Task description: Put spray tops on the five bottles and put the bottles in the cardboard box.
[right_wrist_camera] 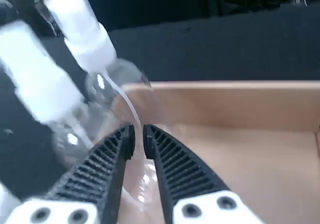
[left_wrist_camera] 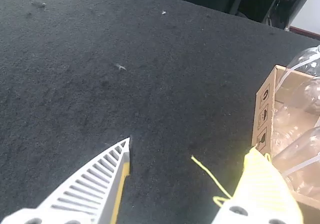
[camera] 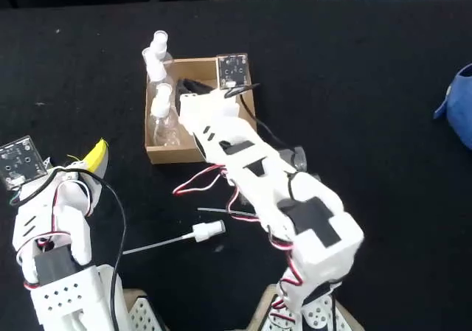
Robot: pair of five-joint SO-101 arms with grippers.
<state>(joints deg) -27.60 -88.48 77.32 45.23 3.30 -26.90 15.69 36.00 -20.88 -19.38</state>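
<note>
The cardboard box [camera: 241, 102] sits on the black desk [camera: 354, 65], with capped spray bottles [camera: 164, 117] standing along one side of it. The right hand [right_wrist_camera: 138, 130] hangs inside the box just beside those bottles, its fingers nearly together and holding nothing. The left hand [left_wrist_camera: 190, 146] rests near the box's outer wall, partly open and empty. A loose spray top [camera: 209, 231] lies on the desk between the arms.
</note>
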